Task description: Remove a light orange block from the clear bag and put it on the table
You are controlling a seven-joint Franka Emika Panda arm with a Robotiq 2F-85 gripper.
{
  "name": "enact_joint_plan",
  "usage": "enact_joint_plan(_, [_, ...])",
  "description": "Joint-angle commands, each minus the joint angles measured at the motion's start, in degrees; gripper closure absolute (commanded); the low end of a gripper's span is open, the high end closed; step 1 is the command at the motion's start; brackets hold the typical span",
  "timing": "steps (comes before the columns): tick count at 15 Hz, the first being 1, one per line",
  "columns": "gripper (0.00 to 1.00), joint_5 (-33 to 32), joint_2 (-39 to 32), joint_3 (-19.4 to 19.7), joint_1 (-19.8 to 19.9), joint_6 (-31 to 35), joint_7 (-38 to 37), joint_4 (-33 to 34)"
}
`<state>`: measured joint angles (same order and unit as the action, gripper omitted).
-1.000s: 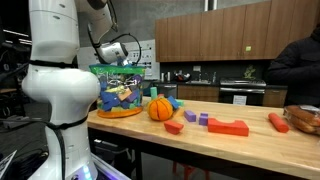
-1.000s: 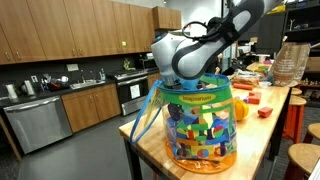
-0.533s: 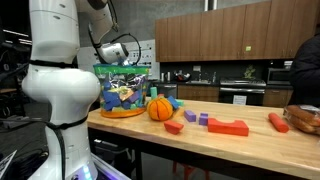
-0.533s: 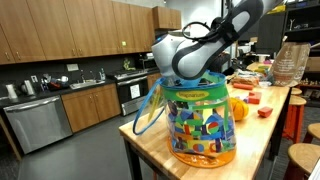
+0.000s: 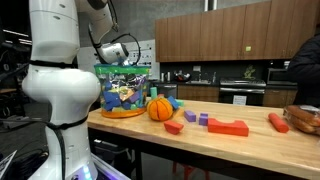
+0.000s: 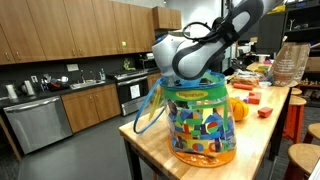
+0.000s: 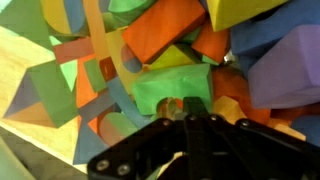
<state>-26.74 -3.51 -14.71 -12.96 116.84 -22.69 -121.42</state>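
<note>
The clear bag (image 5: 122,90) with a green band stands at the table's end, full of coloured blocks, and shows large in an exterior view (image 6: 203,125). My arm reaches down into its open top, so the bag hides the gripper in both exterior views. In the wrist view the gripper (image 7: 190,108) is shut, its fingertips pressed together among the blocks over a green block (image 7: 165,88). A small pale orange piece (image 7: 165,103), perhaps the light orange block, lies just right of the tips. I cannot tell whether anything is pinched. The wooden table (image 5: 250,145) runs off to the right.
An orange ribbed ball (image 5: 160,108) sits beside the bag. Red blocks (image 5: 228,127), two purple blocks (image 5: 203,119) and a red cylinder (image 5: 278,122) lie further along the table. A person (image 5: 300,60) stands at the far end. Stools (image 6: 300,158) stand beside the table.
The jaws have closed inside the bag. The bag's walls shifted a little as the gripper pressed in; the arm has barely moved.
</note>
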Motion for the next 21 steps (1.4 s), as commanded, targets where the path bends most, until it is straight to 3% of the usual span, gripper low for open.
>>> enact_joint_plan(1, [0.98,0.1,0.3,0.7,-0.7,-0.1,-0.1,0.0])
enact_joint_plan(5, [0.75,0.1,1.2,0.5,-0.8,-0.2,-0.1,-0.2])
enact_joint_plan(9, [0.74,0.1,1.4,0.5,-0.8,-0.2,-0.1,-0.6])
enact_joint_plan(11, [0.24,0.1,1.3,0.5,-0.8,-0.2,-0.1,-0.6])
enact_joint_plan(12, [0.47,0.1,1.3,0.5,-0.8,-0.2,-0.1,-0.6])
enact_joint_plan(16, [0.24,0.1,1.3,0.5,-0.8,-0.2,-0.1,-0.6])
enact_joint_plan(21, [0.24,0.1,1.3,0.5,-0.8,-0.2,-0.1,-0.6])
